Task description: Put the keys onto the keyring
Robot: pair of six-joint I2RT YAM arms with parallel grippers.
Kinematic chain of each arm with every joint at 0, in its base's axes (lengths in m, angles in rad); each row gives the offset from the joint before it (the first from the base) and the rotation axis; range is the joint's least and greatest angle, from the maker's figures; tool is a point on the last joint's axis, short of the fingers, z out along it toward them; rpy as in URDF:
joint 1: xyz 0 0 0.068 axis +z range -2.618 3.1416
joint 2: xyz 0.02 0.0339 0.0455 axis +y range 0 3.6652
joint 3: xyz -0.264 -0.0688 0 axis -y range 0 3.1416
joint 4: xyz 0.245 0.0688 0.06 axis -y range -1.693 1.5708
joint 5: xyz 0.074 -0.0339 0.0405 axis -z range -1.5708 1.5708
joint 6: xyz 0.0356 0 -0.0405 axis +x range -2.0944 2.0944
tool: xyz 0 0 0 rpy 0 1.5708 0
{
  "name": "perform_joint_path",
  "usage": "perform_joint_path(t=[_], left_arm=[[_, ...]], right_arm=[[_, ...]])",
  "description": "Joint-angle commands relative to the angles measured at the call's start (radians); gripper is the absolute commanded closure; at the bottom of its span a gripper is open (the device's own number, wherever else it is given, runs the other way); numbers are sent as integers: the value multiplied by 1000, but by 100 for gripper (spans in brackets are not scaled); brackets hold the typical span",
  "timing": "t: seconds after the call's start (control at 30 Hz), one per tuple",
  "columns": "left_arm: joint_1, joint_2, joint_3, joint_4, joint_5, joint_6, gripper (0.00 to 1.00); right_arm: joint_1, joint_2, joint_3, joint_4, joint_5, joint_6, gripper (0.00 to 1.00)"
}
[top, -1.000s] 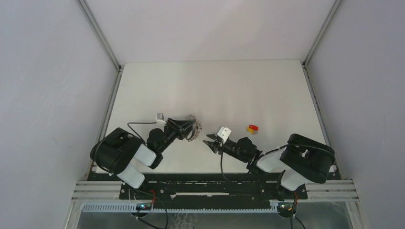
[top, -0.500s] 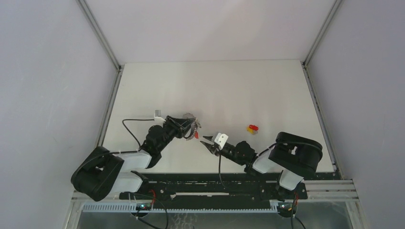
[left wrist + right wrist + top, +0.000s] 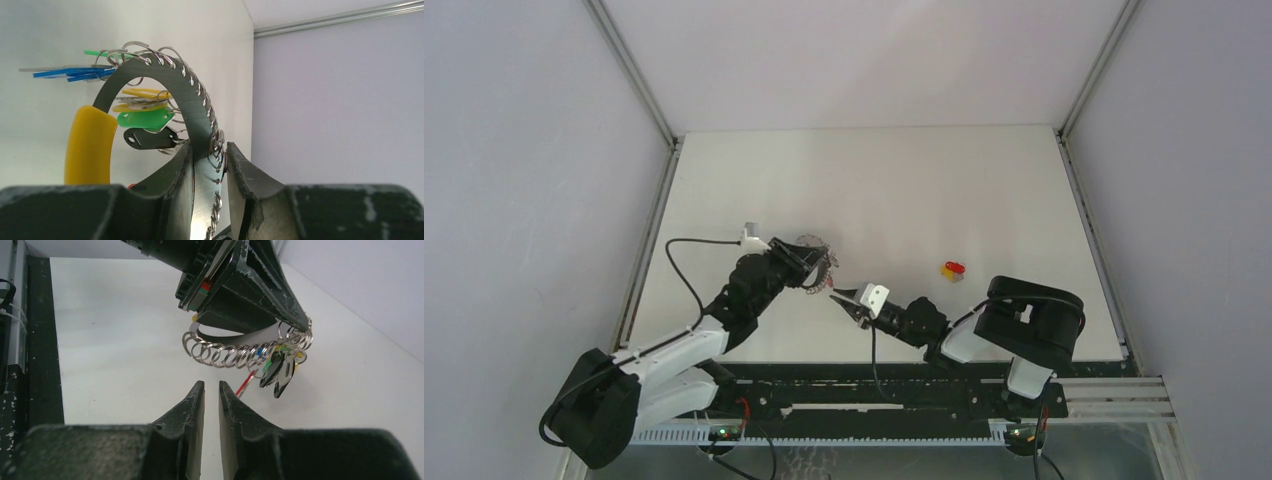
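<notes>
My left gripper (image 3: 817,268) is shut on the keyring (image 3: 812,256), a grey metal ring held off the table. In the left wrist view the ring (image 3: 165,80) arcs up from between my fingertips (image 3: 209,147), with a yellow sleeve (image 3: 90,145) and blue, yellow and green keys hanging. My right gripper (image 3: 835,296) points at the ring from the right, just short of it. Its jaws (image 3: 211,383) stand a narrow gap apart with nothing between them, below the ring's wire loops (image 3: 235,355) and a hanging red key (image 3: 244,383). The loose red key (image 3: 953,267) and yellow key (image 3: 955,276) lie on the table to the right.
The white table (image 3: 924,190) is walled by grey panels with metal rails at the left (image 3: 649,250) and right (image 3: 1094,250). The black mounting rail (image 3: 864,375) runs along the near edge.
My left arm has stretched out and carried the keyring a little left and away. My right gripper has moved left, up to the ring.
</notes>
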Motion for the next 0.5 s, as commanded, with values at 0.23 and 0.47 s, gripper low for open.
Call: perform_joint_path(t=[0.23, 0.47], left_arm=[[-92, -96, 171, -179, -197, 256, 100], [-184, -124, 263, -293, -369, 455, 100]], right_arm=[[42, 31, 47, 69, 113, 4, 81], [73, 32, 29, 76, 186, 55, 77]])
